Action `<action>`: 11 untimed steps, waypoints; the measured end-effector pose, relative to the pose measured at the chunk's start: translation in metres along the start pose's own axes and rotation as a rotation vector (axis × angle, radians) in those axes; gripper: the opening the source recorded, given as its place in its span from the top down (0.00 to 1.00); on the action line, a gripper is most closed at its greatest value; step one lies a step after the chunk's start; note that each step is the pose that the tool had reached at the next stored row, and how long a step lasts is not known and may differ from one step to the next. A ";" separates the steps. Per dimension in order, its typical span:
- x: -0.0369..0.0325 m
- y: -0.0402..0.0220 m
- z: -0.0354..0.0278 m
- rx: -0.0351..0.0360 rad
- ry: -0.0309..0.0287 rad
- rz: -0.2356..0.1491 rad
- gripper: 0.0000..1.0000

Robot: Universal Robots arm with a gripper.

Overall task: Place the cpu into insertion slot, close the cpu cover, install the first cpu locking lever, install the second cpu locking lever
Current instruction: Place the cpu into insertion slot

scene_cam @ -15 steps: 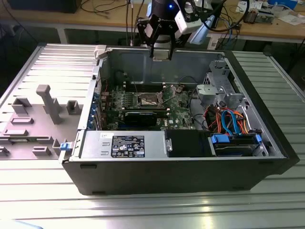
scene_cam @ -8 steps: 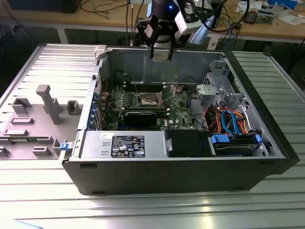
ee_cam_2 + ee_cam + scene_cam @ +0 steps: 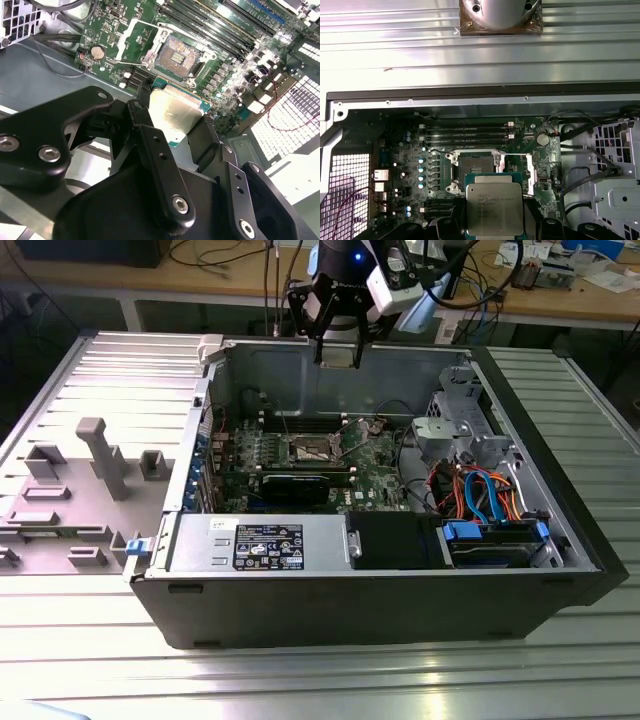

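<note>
One of four steps is in hand: my claw (image 3: 338, 350), clamped on the cpu (image 3: 495, 207), hangs well above the open insertion slot (image 3: 474, 167); seating it, I judge, calls for squaring cpu with slot.

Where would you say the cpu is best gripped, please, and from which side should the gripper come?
By two opposite thin edges, coming from above, as the gripper holds the cpu now. It is a flat square plate, so those edges probably give the straightest parallel faces. Its metal top lies level and it hangs near the uncovered insertion slot.
</note>
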State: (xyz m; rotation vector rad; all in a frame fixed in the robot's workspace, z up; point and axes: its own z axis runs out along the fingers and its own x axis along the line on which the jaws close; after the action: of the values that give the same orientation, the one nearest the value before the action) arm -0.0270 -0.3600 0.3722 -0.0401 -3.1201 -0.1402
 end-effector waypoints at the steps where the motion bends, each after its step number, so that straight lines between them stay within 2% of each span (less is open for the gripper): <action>1: 0.0000 -0.0002 0.0001 0.0001 0.0001 0.000 0.45; 11: -0.0001 -0.0020 0.0012 0.0001 0.0001 0.000 0.45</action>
State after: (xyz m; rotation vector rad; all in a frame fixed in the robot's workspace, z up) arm -0.0269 -0.3619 0.3708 -0.0400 -3.1200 -0.1401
